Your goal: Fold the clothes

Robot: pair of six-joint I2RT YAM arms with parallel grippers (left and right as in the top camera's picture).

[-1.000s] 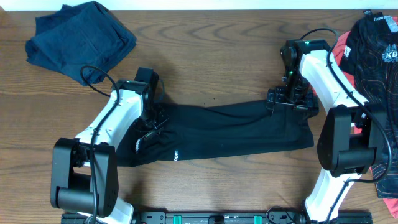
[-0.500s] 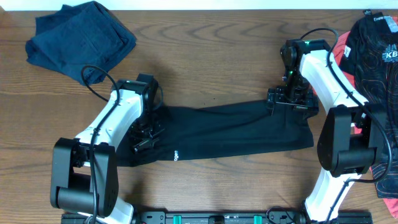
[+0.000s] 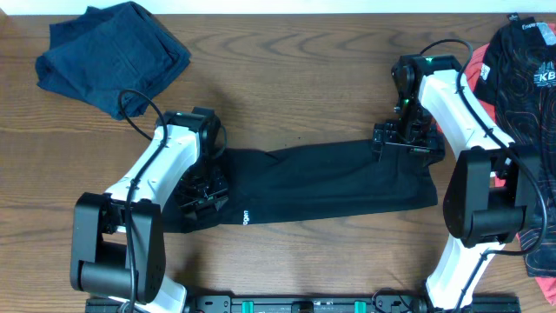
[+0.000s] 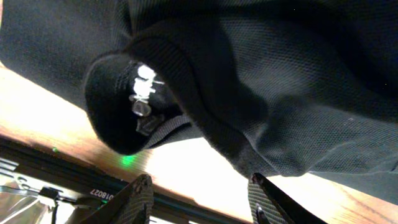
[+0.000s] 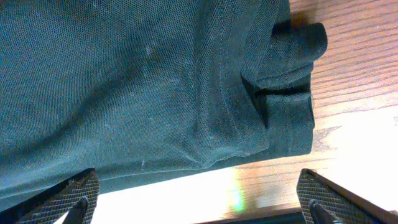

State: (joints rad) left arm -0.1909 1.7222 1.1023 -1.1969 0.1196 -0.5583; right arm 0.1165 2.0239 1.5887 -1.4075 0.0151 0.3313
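A long black garment (image 3: 330,183) lies folded across the middle of the table, with a small white logo (image 3: 245,215) near its front left edge. My left gripper (image 3: 204,193) sits over its left end. In the left wrist view the jaws (image 4: 202,190) are open with nothing between them, and a rolled black hem with a white mark (image 4: 143,84) lies just beyond the fingertips (image 4: 142,194). My right gripper (image 3: 404,141) hovers at the garment's back right corner. It is wide open (image 5: 199,199) above the stitched edge of the fabric (image 5: 124,81) and touches nothing.
A crumpled navy garment (image 3: 113,52) lies at the back left. At the right edge, behind the right arm, is a pile of a black garment with red lines (image 3: 521,61) over coral-pink cloth (image 3: 473,65). A black rail (image 3: 304,304) runs along the table's front edge.
My left gripper has opened and let go of the black fabric, shifting slightly toward the table's front. The garment's left end is still rumpled. The right arm has not moved.
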